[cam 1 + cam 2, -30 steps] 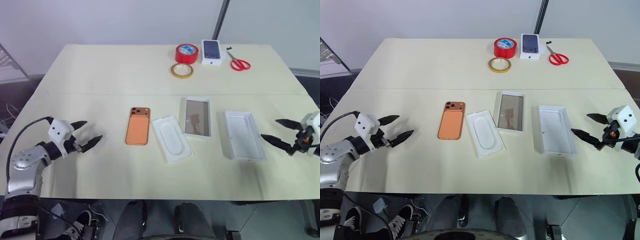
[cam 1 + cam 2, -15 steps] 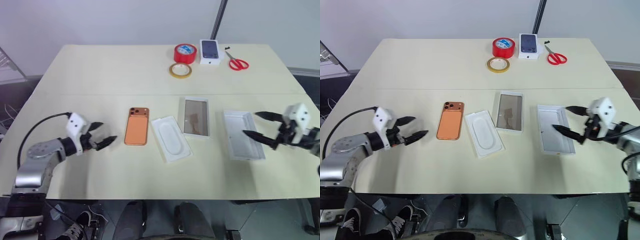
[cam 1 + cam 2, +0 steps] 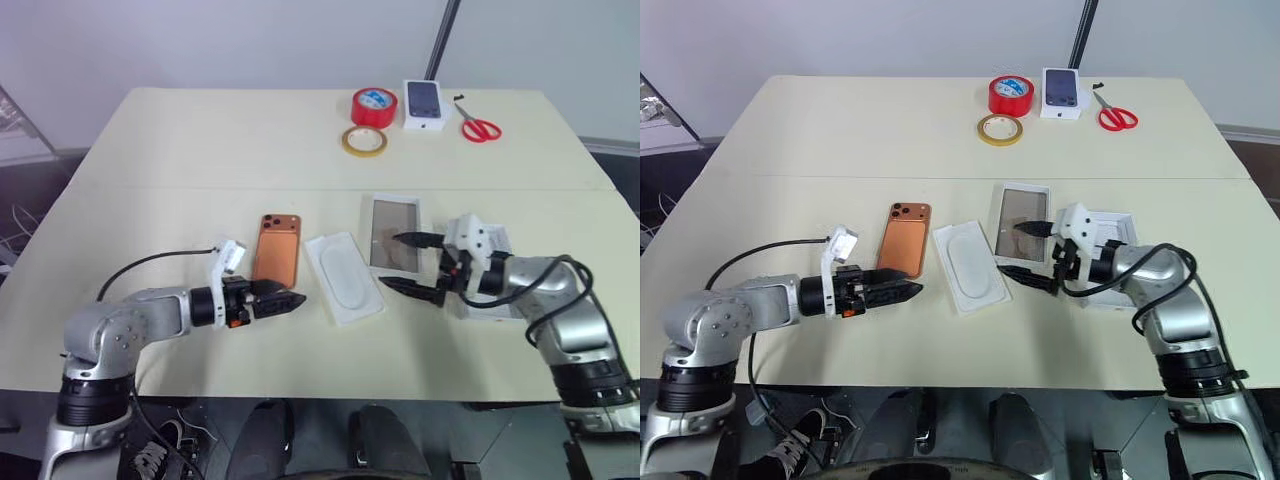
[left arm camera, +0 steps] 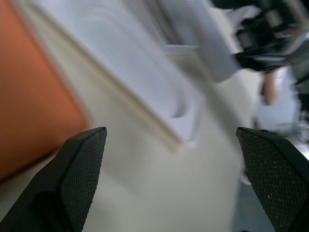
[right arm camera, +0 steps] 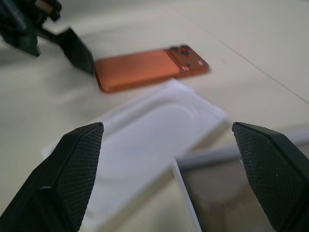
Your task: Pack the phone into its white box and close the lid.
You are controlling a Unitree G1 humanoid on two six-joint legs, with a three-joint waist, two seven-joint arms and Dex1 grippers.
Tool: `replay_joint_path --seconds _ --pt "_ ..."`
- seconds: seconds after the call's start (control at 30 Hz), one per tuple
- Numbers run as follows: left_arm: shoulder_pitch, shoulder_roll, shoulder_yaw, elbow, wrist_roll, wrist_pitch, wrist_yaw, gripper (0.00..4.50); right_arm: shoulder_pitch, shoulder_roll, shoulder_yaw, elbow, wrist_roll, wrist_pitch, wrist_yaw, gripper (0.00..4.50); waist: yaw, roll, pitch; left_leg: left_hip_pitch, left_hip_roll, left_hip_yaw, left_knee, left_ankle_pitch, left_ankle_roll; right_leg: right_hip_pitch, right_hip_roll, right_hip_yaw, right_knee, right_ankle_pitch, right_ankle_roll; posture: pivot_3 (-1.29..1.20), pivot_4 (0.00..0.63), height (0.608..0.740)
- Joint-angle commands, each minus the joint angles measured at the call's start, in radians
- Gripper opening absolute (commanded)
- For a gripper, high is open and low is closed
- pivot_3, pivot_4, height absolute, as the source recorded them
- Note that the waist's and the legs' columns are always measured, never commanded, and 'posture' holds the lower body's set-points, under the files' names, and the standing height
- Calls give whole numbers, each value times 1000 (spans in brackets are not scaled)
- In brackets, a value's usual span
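The copper-orange phone lies flat, camera side up, left of centre on the table. To its right lie a white insert tray, a white box part with a glossy inside and another white box half, partly hidden by my right arm. My left gripper is open at the phone's near end, pointing right toward the tray. My right gripper is open, empty and pointing left, well above the glossy box part's near end. The right wrist view shows the phone beyond the tray.
At the far edge stand a red tape roll, a tan tape ring, a small white carton printed with a phone picture and red scissors. The cream table is bare on its left and far-middle parts.
Both arms swung in from the table's sides toward the middle. The left gripper rolled and came to the phone's near end. The right gripper crossed the right box half to the glossy one.
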Motion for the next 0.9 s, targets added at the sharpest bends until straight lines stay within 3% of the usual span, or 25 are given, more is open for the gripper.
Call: replay_joint_path --seconds 0.03,0.5,0.6,0.83,0.9 --pt "-20 -56 -45 23 14 18 71 4500 -13 8 4 -5 -10 -36 9 4457 2 0 0 0 0 0 0 0 0 0 0 0 0 0 0 0 150 740" --pt "-95 -243 -33 224 31 81 207 4500 -7 5 6 14 -32 -62 3 4457 7 0 0 2 -1 -1 1 0 0 4 0 0 -1 0 0 0 150 740" --pt "-92 -268 -33 243 30 81 215 3666 -8 1 0 14 -35 -63 -2 4500 11 0 0 4 -1 -1 1 0 0 5 0 0 -1 0 0 0 150 740" --pt "-98 -302 -46 262 55 71 237 42 -8 0 -4 13 -36 -62 -7 4500 20 0 -1 4 -1 -1 1 0 0 5 0 0 -1 0 0 0 150 740" --pt "-96 -303 -47 264 55 74 235 42 -7 0 -4 10 -35 -62 -9 4500 20 0 -1 7 -1 -1 0 0 -1 8 0 0 -2 0 0 0 150 740"
